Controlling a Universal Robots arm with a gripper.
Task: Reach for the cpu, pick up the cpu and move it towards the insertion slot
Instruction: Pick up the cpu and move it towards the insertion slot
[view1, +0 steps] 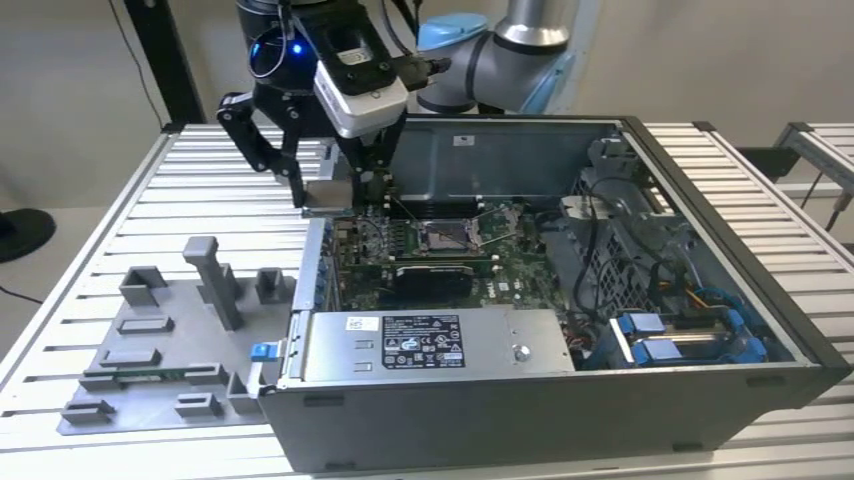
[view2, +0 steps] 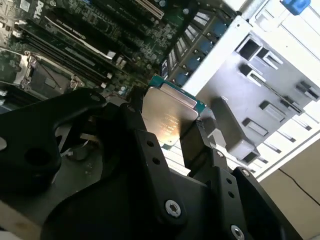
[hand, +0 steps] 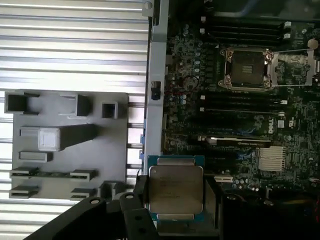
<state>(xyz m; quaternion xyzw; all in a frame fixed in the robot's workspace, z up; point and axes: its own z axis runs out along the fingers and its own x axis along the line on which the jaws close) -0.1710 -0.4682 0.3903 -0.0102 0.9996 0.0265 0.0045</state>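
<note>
My gripper (view1: 327, 192) is shut on the cpu (view1: 330, 196), a thin square chip with a pale silver top and a green rim. It hangs in the air above the computer case's wall on the exterior view's left. In both wrist views the cpu (hand: 175, 187) (view2: 167, 117) sits between the black fingers (hand: 139, 187), its top facing the cameras. The insertion slot (view1: 443, 236) is a silvery framed socket with a dark centre on the green board, apart from the chip toward the exterior view's right. In the wrist views the insertion slot (hand: 248, 67) (view2: 42, 77) lies open, its wire lever swung out.
A grey fixture plate (view1: 147, 400) with upright holders lies on the slatted table beside the case, with a green memory stick (hand: 50, 175) in one holder. Inside the case are a silver power supply (view1: 427, 345), blue connectors (view1: 667, 340), a finned heatsink (hand: 272, 159) and memory slots.
</note>
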